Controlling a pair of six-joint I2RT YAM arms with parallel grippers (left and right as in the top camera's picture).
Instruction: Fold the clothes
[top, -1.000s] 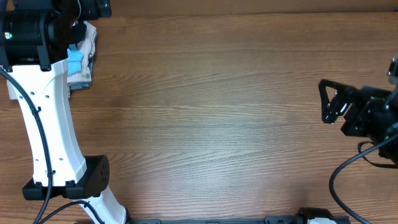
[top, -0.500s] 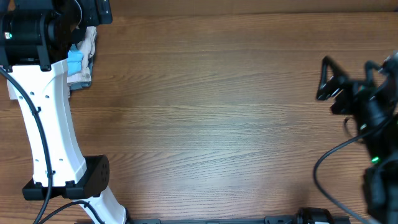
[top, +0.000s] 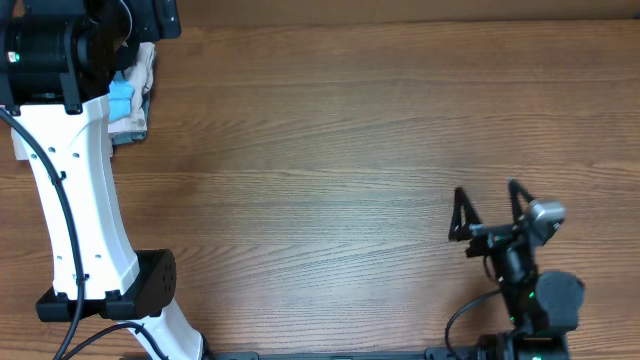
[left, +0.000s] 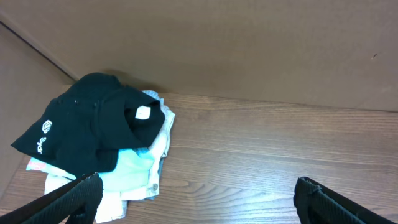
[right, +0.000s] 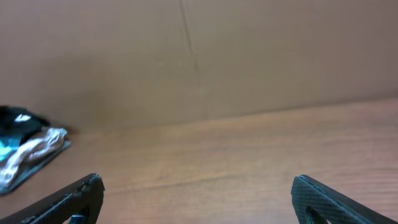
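Two hands: left hand (left: 198, 186) – wide, empty; right hand (top: 486, 195) – wide, empty. One black T-shirt (left: 87, 127) atop one pale garment pile (left: 140, 177), left of frame, on table (left: 280, 143).

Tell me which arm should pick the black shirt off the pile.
Left. The left gripper, open, faces the pile close ahead, black shirt on top. The right gripper, also open, is across the table; its camera shows the pile only far off at the left edge.
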